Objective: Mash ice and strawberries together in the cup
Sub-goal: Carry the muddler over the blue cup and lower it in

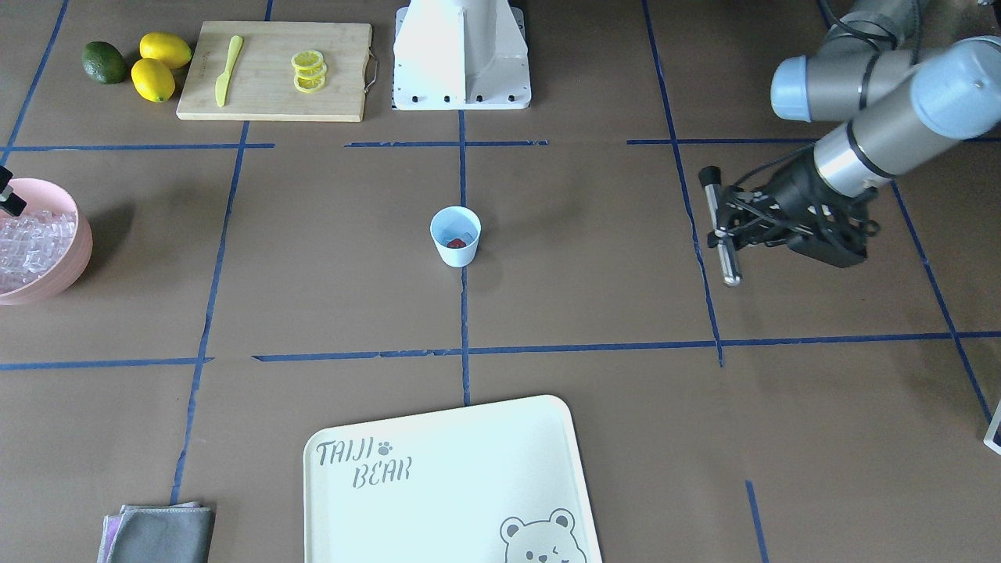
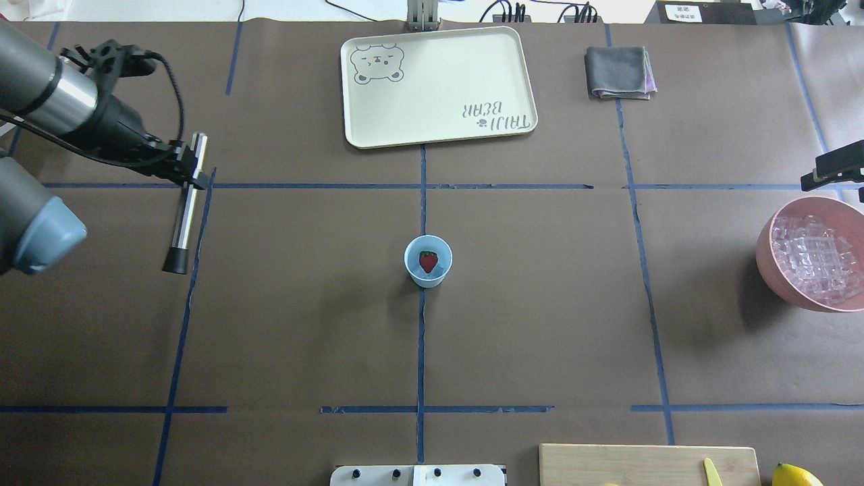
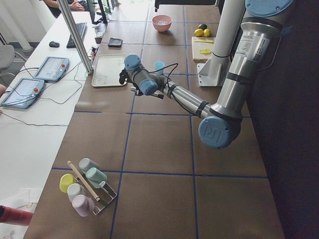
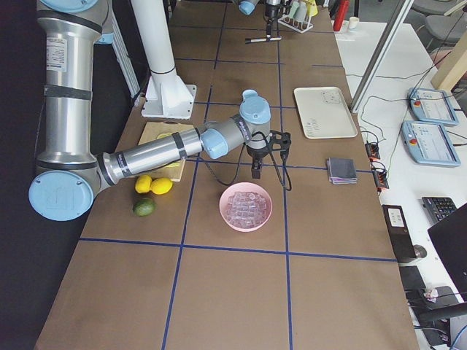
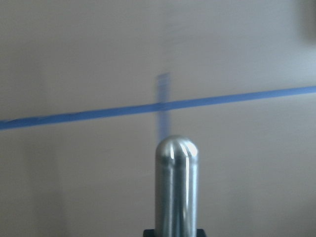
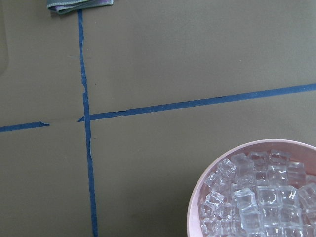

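Note:
The light-blue cup (image 2: 413, 252) (image 1: 455, 254) stands upright at the table's middle with a red strawberry (image 2: 428, 260) (image 1: 457, 243) inside; I cannot tell whether ice lies in it too. Ice (image 2: 817, 256) (image 6: 261, 197) fills the pink bowl (image 2: 766, 260) (image 1: 70, 266) at the robot's far right. My left gripper (image 2: 196, 177) (image 1: 723, 231) is shut on a metal rod (image 2: 183, 216) (image 5: 177, 187) with a black end, held above the table far left of the cup. My right gripper (image 2: 833, 169) hovers at the bowl's far rim, mostly cut off; its jaws are wide open.
A cream tray (image 2: 439, 88) lies across the table beyond the cup, with a folded grey cloth (image 2: 617, 72) beside it. A cutting board (image 1: 274, 70) with lemon slices and a yellow knife, two lemons (image 1: 160, 62) and an avocado (image 1: 104, 62) sit near the robot base (image 1: 461, 55).

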`<control>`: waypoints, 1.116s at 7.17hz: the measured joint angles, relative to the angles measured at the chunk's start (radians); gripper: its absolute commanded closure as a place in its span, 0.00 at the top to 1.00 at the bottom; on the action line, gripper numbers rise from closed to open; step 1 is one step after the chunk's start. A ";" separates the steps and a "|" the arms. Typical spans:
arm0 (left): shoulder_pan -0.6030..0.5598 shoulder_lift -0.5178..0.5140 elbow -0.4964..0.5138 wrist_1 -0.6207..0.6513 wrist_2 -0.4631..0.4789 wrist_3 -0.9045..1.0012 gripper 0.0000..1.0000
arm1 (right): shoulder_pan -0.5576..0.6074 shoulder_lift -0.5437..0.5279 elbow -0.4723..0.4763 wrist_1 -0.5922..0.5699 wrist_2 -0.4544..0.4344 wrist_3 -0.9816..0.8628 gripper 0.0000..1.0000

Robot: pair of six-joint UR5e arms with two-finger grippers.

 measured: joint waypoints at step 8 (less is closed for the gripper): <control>0.578 -0.125 0.013 -0.854 1.128 0.352 0.03 | 0.038 -0.017 0.032 0.001 0.009 0.000 1.00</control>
